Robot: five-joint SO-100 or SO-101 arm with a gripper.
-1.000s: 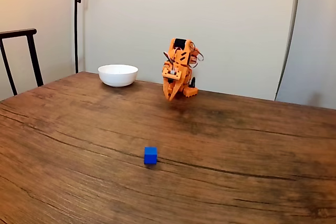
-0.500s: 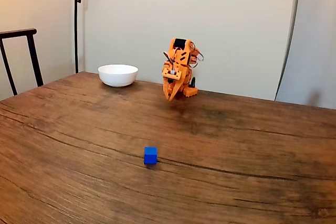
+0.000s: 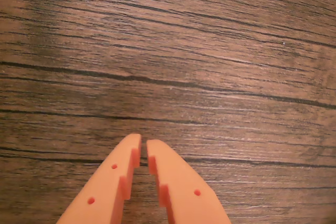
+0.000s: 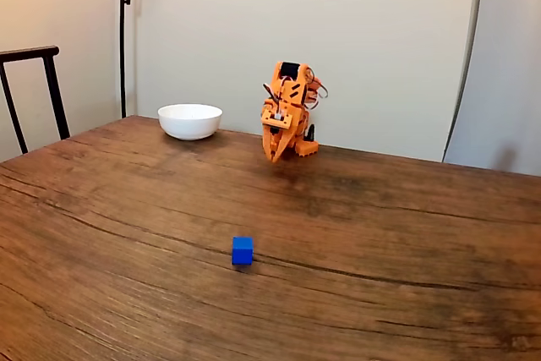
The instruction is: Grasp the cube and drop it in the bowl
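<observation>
Zero progress from what I see: claw (image 3: 143, 148) nearly closed and empty, cube (image 4: 243, 250) untouched mid-surface, bowl (image 4: 190, 121) empty-looking, whole grasp-and-drop left.

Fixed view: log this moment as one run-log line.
tool: shut, empty, near arm base | blue cube: on table, ungrasped, far from tool | white bowl: empty, left of arm

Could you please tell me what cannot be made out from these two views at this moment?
- Inside of the bowl: the fixed view sits too low, so its near wall hides the contents.
- Chair: cut off by the fixed view's left edge.
- Gripper: its base is cut off by the wrist view's bottom edge.
- Cube: too small to show surface detail.
</observation>
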